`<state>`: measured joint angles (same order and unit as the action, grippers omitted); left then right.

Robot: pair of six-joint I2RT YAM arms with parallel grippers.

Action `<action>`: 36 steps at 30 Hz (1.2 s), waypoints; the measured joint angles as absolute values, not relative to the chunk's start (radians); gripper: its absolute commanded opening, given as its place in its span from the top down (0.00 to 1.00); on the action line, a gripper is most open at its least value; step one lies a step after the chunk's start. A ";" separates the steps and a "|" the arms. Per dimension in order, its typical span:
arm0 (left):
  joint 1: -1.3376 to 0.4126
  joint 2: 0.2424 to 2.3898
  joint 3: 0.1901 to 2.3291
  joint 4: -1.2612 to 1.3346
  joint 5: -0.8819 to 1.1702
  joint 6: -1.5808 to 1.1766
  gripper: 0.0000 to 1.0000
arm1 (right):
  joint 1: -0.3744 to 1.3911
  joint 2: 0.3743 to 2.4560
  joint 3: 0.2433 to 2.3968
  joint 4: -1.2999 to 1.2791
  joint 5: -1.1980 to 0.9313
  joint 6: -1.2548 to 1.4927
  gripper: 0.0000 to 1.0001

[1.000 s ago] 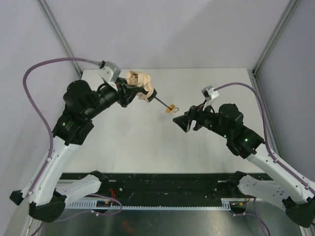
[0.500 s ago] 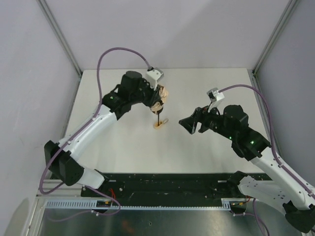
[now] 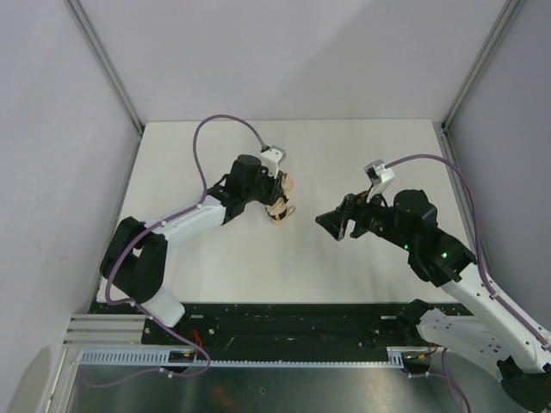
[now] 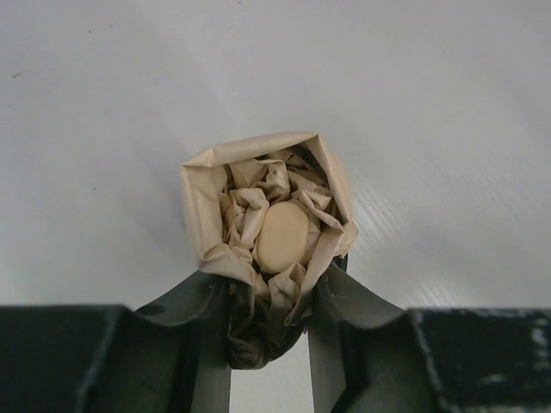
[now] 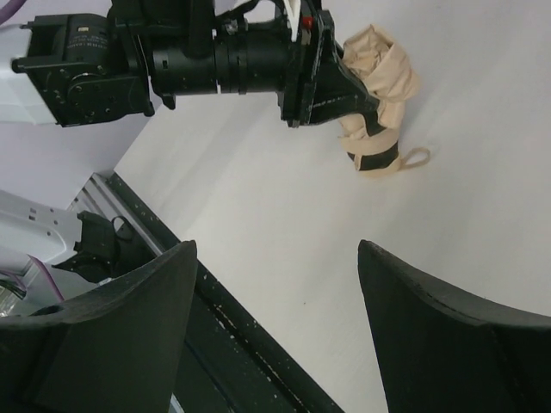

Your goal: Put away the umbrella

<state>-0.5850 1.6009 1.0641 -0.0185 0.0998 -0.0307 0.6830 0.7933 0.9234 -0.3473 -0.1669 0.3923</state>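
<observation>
The beige umbrella (image 3: 281,200) stands upright near the table's middle, its tan handle (image 3: 277,219) down on the table (image 3: 362,155) and its wrist loop to the right. The shaft is hidden. My left gripper (image 3: 275,194) is shut on the bunched canopy from the left. In the left wrist view the fingers (image 4: 207,318) squeeze the crumpled fabric (image 4: 258,215) around a tan cap (image 4: 282,237). In the right wrist view the umbrella (image 5: 376,69) and its handle (image 5: 376,163) show, held by the left gripper (image 5: 340,96). My right gripper (image 3: 332,221) is open and empty, right of the umbrella.
The table's black front rail (image 3: 284,323) runs along the near edge and shows in the right wrist view (image 5: 215,327). Grey walls and metal frame posts (image 3: 103,60) enclose the table on three sides.
My left arm has swung from the back left to the middle and turned the umbrella from held slanted in the air to upright, handle down. The black shaft no longer shows. The right gripper has shifted slightly right.
</observation>
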 measured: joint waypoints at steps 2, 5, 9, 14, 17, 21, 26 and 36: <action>-0.575 1.601 1.048 0.017 0.108 -0.056 1.00 | 0.683 0.793 0.914 -0.347 -0.173 0.393 0.21; -0.537 1.604 1.042 0.036 0.158 -0.134 1.00 | 0.683 0.793 0.903 -0.348 -0.181 0.393 0.21; -0.380 1.604 1.003 0.070 0.311 -0.346 1.00 | 0.683 0.794 0.897 -0.348 -0.193 0.397 0.21; -0.085 1.664 1.000 0.152 0.461 -0.632 0.96 | 0.683 0.810 0.897 -0.347 -0.215 0.405 0.21; 0.060 1.755 1.036 0.248 0.517 -0.792 0.92 | 0.683 0.815 0.896 -0.346 -0.226 0.418 0.21; 0.194 1.925 1.168 0.339 0.548 -0.952 0.86 | 0.683 0.810 0.896 -0.345 -0.230 0.433 0.21; 0.278 2.177 1.402 0.501 0.532 -1.147 0.83 | 0.683 0.803 0.896 -0.343 -0.229 0.438 0.21; 0.295 2.466 1.581 0.649 0.462 -1.398 0.56 | 0.682 0.802 0.895 -0.340 -0.225 0.445 0.21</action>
